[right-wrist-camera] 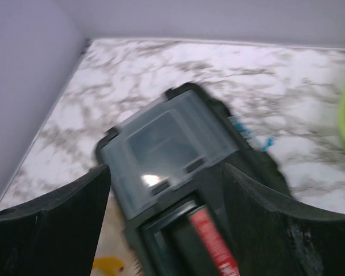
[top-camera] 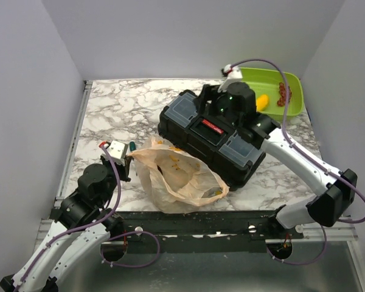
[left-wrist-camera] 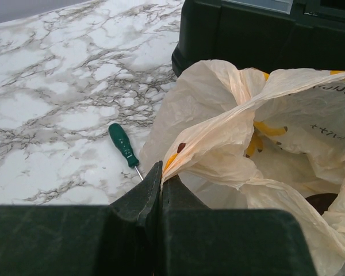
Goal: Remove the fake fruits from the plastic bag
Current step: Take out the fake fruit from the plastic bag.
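The tan plastic bag (top-camera: 181,176) with orange banana prints lies on the marble table in front of the black toolbox; it fills the right of the left wrist view (left-wrist-camera: 247,132). My left gripper (top-camera: 129,162) is shut on the bag's left edge (left-wrist-camera: 161,172). A dark round shape (left-wrist-camera: 322,202) shows low inside the bag; I cannot tell what it is. A yellow lemon-like fruit (top-camera: 263,101) lies in the green tray. My right gripper (top-camera: 219,106) hovers above the toolbox, open and empty (right-wrist-camera: 167,172); its view is blurred.
The black toolbox (top-camera: 216,135) sits mid-table, touching the bag (right-wrist-camera: 178,149). A green tray (top-camera: 292,82) at the back right holds red grapes (top-camera: 283,94). A green screwdriver (top-camera: 132,146) lies left of the bag (left-wrist-camera: 123,145). Grey walls enclose the table.
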Robot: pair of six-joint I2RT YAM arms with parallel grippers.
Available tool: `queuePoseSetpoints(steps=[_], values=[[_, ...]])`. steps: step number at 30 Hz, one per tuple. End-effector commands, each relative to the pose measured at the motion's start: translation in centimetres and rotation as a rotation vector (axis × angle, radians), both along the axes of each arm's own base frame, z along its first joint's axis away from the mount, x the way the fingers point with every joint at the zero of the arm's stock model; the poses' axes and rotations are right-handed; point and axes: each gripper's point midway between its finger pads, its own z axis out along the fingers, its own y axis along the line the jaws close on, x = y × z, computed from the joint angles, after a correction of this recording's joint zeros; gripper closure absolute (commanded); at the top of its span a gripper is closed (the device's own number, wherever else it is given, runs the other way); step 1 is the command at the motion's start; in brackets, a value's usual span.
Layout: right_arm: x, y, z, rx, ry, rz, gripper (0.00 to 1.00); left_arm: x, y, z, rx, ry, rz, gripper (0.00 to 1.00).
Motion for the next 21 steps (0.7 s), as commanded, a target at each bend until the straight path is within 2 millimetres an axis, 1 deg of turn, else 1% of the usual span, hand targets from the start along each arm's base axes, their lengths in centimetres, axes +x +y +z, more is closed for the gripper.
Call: queuePoseSetpoints(steps=[1,3,6,8,10,11,12,14,15,18,21], values=[[-7.4,7.4,1.3,-0.067,-0.083,0.265,0.22,0.0,0.6,0.7,-0.024,-0.033,0.026,1.0],[-10.8,9.9,1.5,-0.085,-0.113,0.354,0.28,-0.1,0.6,0.7,-0.025,-0.035,0.025,1.0],[-15.1,12.8,0.6,-0.089,-0.145,0.498,0.32,0.0,0.6,0.7,-0.023,-0.03,0.025,1.0],[-18.0,14.5,-0.3,-0.107,-0.173,0.588,0.34,0.0,0.5,0.6,-0.023,-0.028,0.024,1.0],[-20.6,15.6,-1.1,-0.123,-0.203,0.661,0.34,-0.1,0.6,0.7,-0.025,-0.031,0.025,1.0],[-21.4,15.9,-1.6,-0.127,-0.206,0.682,0.35,0.0,0.6,0.7,-0.025,-0.031,0.026,1.0],[-22.0,16.4,-2.0,-0.115,-0.204,0.702,0.36,-0.1,0.7,0.7,-0.025,-0.033,0.029,1.0],[-22.3,16.8,-3.4,-0.11,-0.174,0.708,0.4,-0.1,0.7,0.8,-0.025,-0.033,0.031,1.0],[-22.3,16.9,-4.1,-0.122,-0.163,0.705,0.46,0.0,0.7,0.8,-0.025,-0.034,0.033,1.0],[-21.9,16.6,-6.5,-0.182,-0.139,0.665,0.59,0.0,0.8,0.7,-0.025,-0.032,0.037,1.0],[-21.1,15.8,-9.1,-0.259,-0.128,0.609,0.65,0.0,0.8,0.7,-0.024,-0.033,0.038,1.0]])
